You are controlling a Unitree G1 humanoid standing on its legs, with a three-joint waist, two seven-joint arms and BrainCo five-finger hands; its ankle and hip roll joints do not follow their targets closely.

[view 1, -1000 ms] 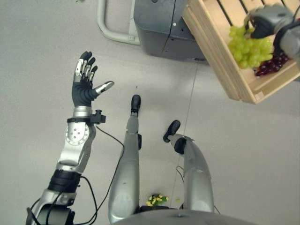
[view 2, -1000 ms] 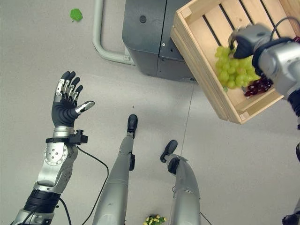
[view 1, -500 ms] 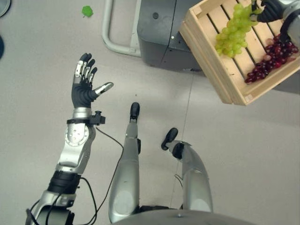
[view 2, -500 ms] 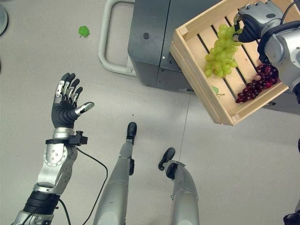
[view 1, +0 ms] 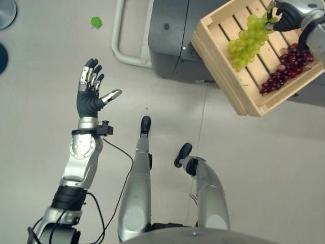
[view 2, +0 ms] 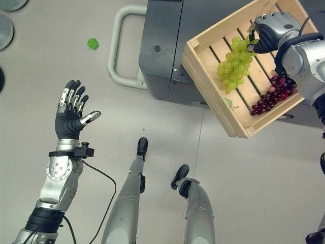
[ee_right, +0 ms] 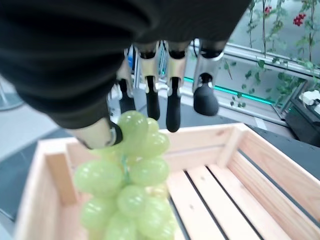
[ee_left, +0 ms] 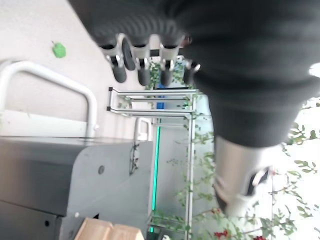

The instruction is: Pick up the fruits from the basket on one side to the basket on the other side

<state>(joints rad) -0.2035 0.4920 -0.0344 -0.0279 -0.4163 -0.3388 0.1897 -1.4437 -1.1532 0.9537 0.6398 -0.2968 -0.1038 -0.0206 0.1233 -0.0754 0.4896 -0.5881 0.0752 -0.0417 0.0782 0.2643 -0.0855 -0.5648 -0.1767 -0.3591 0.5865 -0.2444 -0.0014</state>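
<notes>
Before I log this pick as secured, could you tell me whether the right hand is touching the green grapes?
Touching. In the right wrist view the right hand pinches the top of the green grapes between thumb and fingers; the right eye view shows the bunch hanging from it over the wooden crate.

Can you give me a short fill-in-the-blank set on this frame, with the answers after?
1. The right hand pinches the top of the ___ grapes.
2. The red grapes lie on the slats of the wooden ___.
3. The left hand is held up with its fingers ___, holding nothing.
4. A small ___ scrap lies on the floor.

Missing words: green; crate; open; green
</notes>
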